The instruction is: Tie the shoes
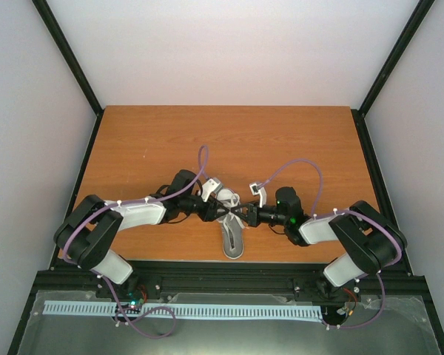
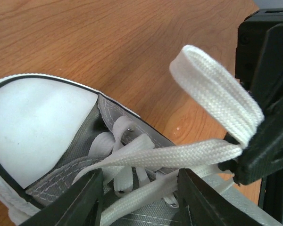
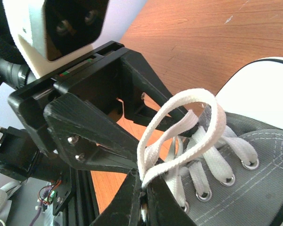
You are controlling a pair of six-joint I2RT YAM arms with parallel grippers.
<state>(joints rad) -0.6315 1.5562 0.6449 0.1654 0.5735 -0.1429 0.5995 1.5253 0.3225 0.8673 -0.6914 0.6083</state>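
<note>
Over the worktop's (image 2: 108,42) near half, right gripper (image 3: 142,187) is pinching the sneaker's (image 2: 33,127) lace loop (image 2: 217,82); left gripper (image 2: 139,190), jaws apart, should pull gently.

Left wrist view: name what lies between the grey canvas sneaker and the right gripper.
That view shows a flat white lace stretched from grey canvas sneaker to right gripper, which pinches its loop.

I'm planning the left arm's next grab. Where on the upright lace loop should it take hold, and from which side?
Probably the open arch of the lace loop, above where the right gripper pinches its base. Come from the sneaker's left side, with the fingers closing on the lace's flat faces. The ribbon stands free there, while the pinched end is blocked by the other gripper.
</note>
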